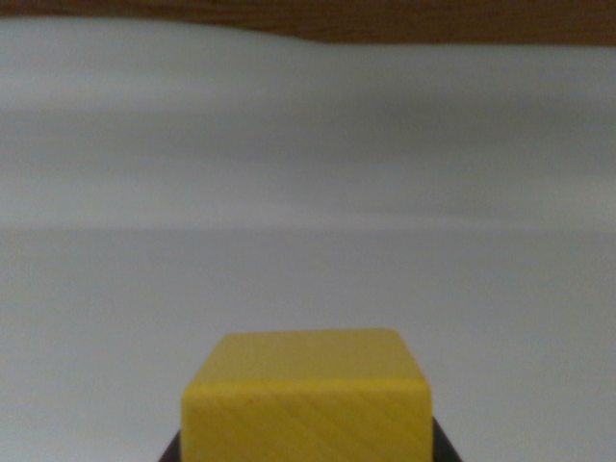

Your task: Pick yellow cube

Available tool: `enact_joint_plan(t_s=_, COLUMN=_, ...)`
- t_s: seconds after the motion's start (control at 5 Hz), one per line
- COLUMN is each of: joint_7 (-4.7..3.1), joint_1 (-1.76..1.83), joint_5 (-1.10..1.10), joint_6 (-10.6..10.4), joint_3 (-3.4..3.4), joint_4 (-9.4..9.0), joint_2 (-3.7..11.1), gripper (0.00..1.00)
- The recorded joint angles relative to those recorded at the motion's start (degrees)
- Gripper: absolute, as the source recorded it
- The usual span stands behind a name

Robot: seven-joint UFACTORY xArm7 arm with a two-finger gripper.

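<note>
**Check the grip on the yellow cube before you move on**

In the wrist view the yellow wooden cube (306,399), with diagonal grain on its near face, sits at the bottom centre of the picture, right up against the camera. Dark shapes show at both of its lower corners; these are likely parts of the hand (306,452), one on each side of the cube, but only slivers of them are visible. You cannot tell from this picture whether the hand is closed on the cube or merely standing around it, so do not assume the grasp is made.

Beyond the cube lies the pale grey-white inside of a tray (308,192), blurred, with a brown wood-toned strip (385,19) along the top edge. Nothing else is near the cube.

Judging by the framing, you are at or just after the grasp. To do it well:

- Keep the cube centred between the two sides, as it looks now, so that it does not twist when squeezed.
- Close onto flat opposite faces, not corners.
- Lift straight and slowly; smooth wood may slip under a light pinch.
- Whether the cube rests in the tray or is already raised is unclear here, so confirm with a small test lift.
</note>
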Motion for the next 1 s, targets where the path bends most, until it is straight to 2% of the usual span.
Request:
enact_joint_plan(t_s=0.2, joint_7=0.0, joint_1=0.0, joint_5=0.0, joint_6=0.0, joint_3=0.0, joint_4=0.0, joint_2=0.0, gripper=1.0)
enact_joint_plan(t_s=0.4, joint_7=0.0, joint_1=0.0, joint_5=-0.02, joint_6=2.58, joint_3=-0.02, joint_4=2.04, joint_2=-0.54, gripper=1.0)
enact_joint_plan(t_s=0.6, joint_7=0.0, joint_1=0.0, joint_5=-0.02, joint_6=2.58, joint_3=-0.02, joint_4=2.04, joint_2=-0.54, gripper=1.0)
enact_joint_plan(t_s=0.8, joint_7=0.01, joint_1=-0.01, joint_5=-0.05, joint_6=5.32, joint_3=-0.04, joint_4=4.2, joint_2=-1.12, gripper=1.0)
enact_joint_plan(t_s=1.0, joint_7=0.01, joint_1=-0.01, joint_5=-0.05, joint_6=5.32, joint_3=-0.04, joint_4=4.2, joint_2=-1.12, gripper=1.0)
